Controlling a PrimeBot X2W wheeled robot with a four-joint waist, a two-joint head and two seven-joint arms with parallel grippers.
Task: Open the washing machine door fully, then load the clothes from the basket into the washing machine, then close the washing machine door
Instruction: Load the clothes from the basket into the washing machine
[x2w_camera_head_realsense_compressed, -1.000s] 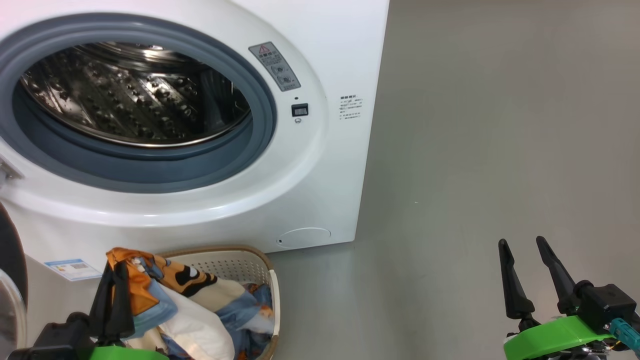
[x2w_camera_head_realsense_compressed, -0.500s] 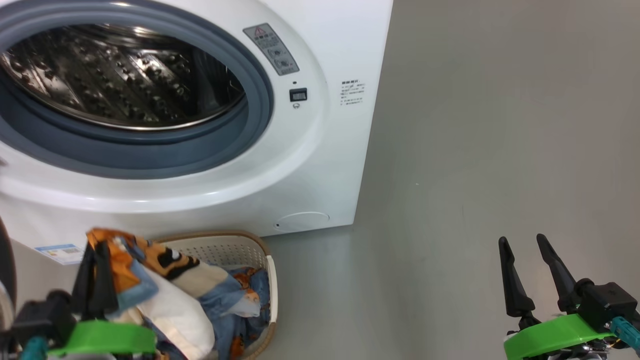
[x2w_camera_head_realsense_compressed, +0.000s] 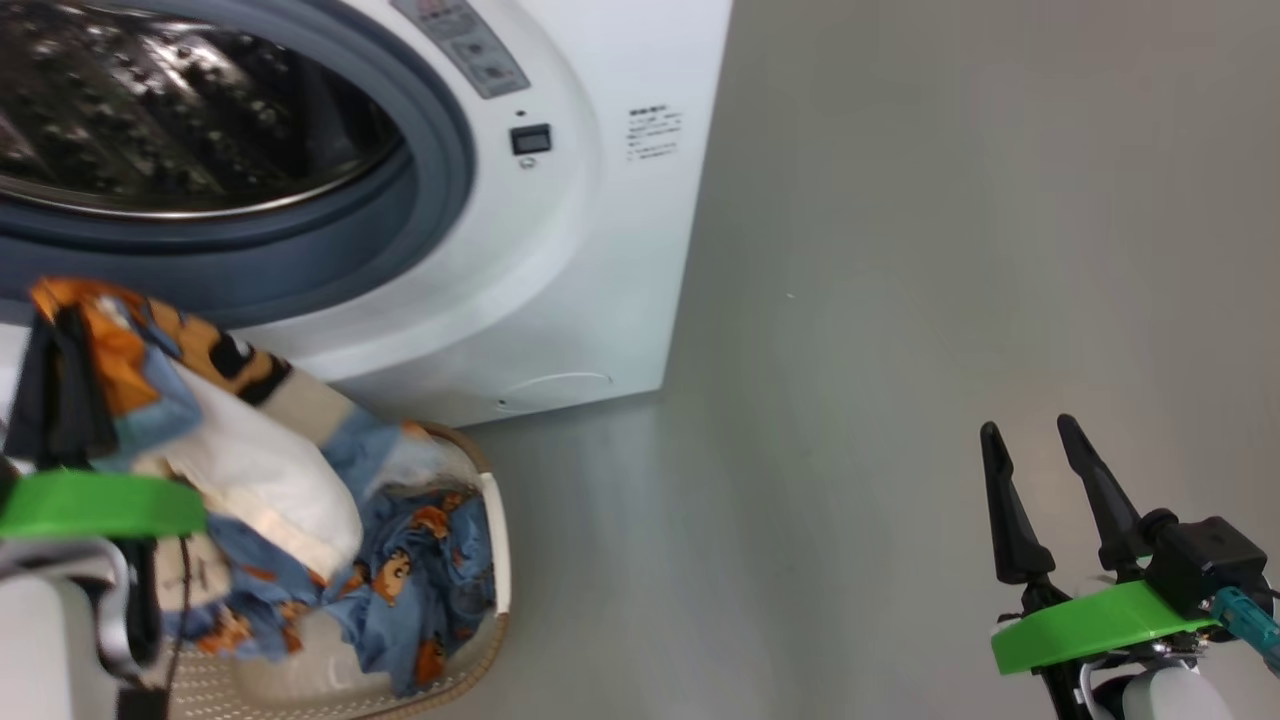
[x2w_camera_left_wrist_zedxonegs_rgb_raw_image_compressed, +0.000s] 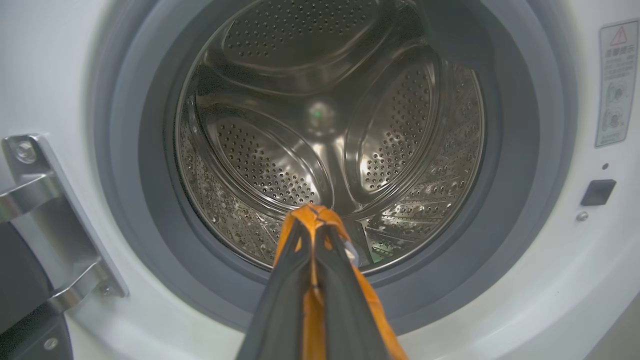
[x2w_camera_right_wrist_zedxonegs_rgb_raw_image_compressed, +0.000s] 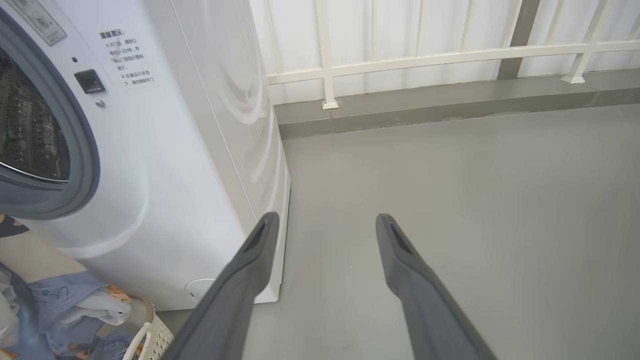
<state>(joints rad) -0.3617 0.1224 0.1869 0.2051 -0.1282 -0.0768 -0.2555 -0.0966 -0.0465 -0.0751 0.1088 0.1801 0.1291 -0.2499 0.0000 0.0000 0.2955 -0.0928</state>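
The washing machine door (x2w_camera_left_wrist_zedxonegs_rgb_raw_image_compressed: 22, 280) stands open; the left pincer (x2w_camera_left_wrist_zedxonegs_rgb_raw_image_compressed: 311, 235), clenched on clothes (x2w_camera_head_realsense_compressed: 250, 480), hangs before the bare drum (x2w_camera_left_wrist_zedxonegs_rgb_raw_image_compressed: 325, 125); more lie in the basket (x2w_camera_head_realsense_compressed: 497, 540); the right pincer (x2w_camera_head_realsense_compressed: 1027, 425) is released.

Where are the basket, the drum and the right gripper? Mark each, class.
basket (x2w_camera_head_realsense_compressed: 497, 540): head view, white right rim.
drum (x2w_camera_left_wrist_zedxonegs_rgb_raw_image_compressed: 270, 165): left wrist view, perforated back wall.
right gripper (x2w_camera_head_realsense_compressed: 1028, 430): head view, midway between its open fingertips.

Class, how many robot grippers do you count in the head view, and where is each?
2. The left gripper, lower left, is shut on the clothes trailing into the basket; the right gripper, lower right, stands open over the floor. None seems hidden.
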